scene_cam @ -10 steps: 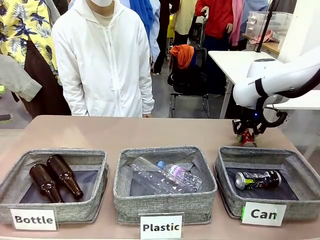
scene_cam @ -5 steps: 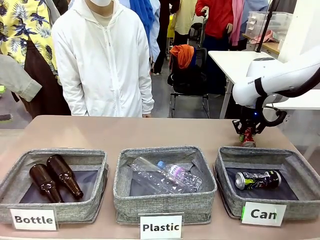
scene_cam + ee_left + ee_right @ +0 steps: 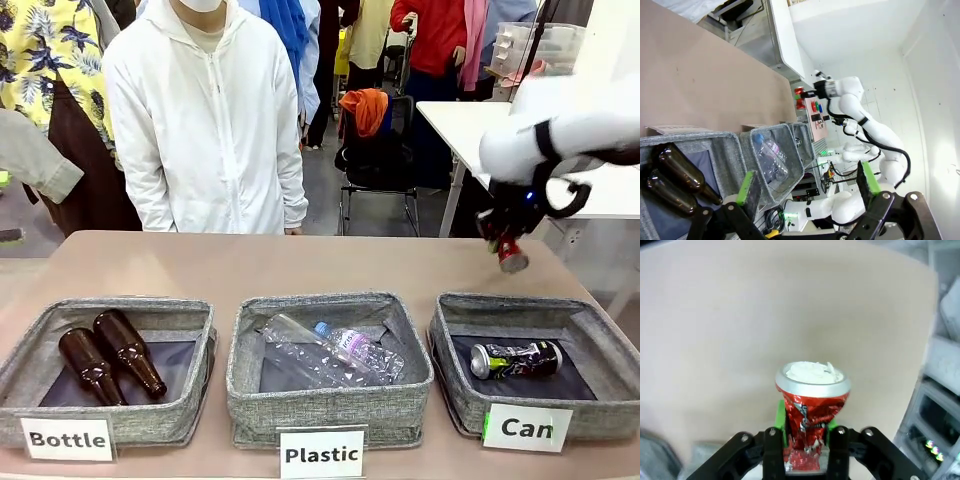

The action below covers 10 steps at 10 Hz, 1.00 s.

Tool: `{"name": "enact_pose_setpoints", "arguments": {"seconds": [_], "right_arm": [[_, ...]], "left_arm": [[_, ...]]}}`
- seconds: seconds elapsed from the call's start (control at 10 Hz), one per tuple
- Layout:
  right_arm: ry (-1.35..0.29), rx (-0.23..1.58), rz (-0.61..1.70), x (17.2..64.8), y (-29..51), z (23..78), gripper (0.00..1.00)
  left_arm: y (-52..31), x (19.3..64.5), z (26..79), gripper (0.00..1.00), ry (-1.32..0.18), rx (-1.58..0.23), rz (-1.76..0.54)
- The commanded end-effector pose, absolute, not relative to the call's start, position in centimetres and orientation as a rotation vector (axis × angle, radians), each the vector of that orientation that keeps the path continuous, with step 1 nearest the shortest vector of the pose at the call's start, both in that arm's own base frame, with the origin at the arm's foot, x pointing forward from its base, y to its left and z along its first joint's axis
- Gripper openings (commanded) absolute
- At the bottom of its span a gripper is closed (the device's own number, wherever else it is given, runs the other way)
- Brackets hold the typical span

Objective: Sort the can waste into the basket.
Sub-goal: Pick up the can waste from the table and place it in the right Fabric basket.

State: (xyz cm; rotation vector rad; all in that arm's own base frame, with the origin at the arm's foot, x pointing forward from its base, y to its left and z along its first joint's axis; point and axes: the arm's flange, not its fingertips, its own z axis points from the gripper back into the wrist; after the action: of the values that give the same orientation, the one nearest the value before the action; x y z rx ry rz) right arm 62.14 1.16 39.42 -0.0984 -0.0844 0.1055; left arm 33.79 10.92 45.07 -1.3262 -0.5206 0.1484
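My right gripper [image 3: 508, 245] is shut on the red crushed can [image 3: 512, 257], held in the air above the table just behind the basket labelled "Can" [image 3: 600, 330]. In the right wrist view the red can [image 3: 811, 410] stands between the green pads [image 3: 781, 415], its silver end toward the camera. The black-and-silver can [image 3: 516, 359] lies on the dark bottom of that basket. My left gripper [image 3: 807, 182] is open with nothing between its fingers, high above the bins.
A "Plastic" bin [image 3: 330, 395] with clear bottles stands in the middle and a "Bottle" bin [image 3: 30, 370] with two brown bottles at the left. A person in white [image 3: 205, 120] stands at the table's far side.
My right gripper has lifted the red can off the table and moved it up and slightly right. Everything else is as before.
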Motion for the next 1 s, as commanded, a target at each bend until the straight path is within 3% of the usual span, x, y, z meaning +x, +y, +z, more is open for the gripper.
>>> {"name": "enact_pose_setpoints", "arguments": {"seconds": [0.0,0.1,0.5,0.9], "right_arm": [[-0.084,-0.024,0.492,55.9,0.9,44.2,0.0],[-0.105,-0.012,0.656,52.8,1.1,45.1,0.0],[0.227,0.065,1.212,43.2,1.4,43.0,0.0],[0.163,0.144,1.331,41.8,1.0,41.7,0.0]], "left_arm": [[11.0,33.6,45.3,1.0,-0.508,-1.33,0.145],[11.0,33.6,45.3,1.0,-0.508,-1.33,0.145],[11.0,33.6,45.3,1.0,-0.508,-1.33,0.145],[11.0,33.6,45.3,1.0,-0.508,-1.33,0.145]]}}
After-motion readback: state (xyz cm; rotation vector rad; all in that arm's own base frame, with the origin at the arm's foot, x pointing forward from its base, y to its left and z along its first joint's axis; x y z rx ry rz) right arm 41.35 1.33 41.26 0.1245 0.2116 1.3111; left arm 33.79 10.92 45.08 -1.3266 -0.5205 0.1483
